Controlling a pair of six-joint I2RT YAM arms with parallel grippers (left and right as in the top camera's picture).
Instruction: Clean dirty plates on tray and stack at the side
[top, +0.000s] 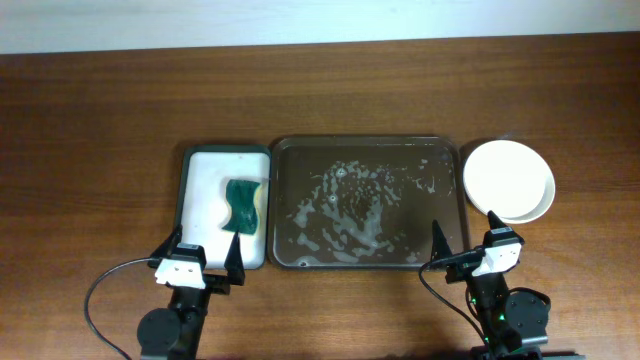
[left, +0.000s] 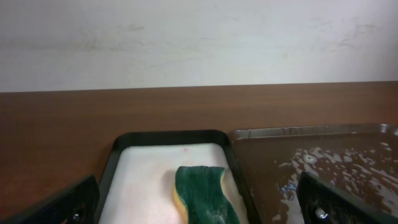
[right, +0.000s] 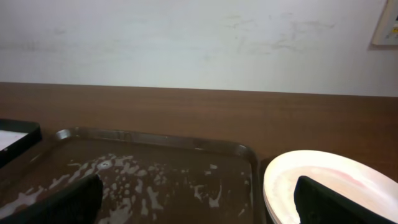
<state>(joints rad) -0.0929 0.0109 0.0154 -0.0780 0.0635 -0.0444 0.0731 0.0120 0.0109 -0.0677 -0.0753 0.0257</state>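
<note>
- Overhead: the plates (top: 508, 180) sit stacked on the bare surface (top: 100, 120), just beside the right rim of the tray (top: 366, 139), which holds only suds.
- Your left fingers (top: 233, 255) and right fingers (top: 437, 245) are spread apart, holding nothing.
- Risk: one right finger is near the stack's edge, so a careless swing could knock the slightly offset, likely wet plates askew.

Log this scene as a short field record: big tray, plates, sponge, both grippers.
large tray: mid-table, holds no plates, wet with foam patches
plates: stacked on the tabletop just right of the large tray; count in the stack unclear
sponge: green, lying in the small white tray left of the large tray
left gripper: open, empty, at the small tray's near edge
right gripper: open, empty, by the large tray's near right corner
</note>
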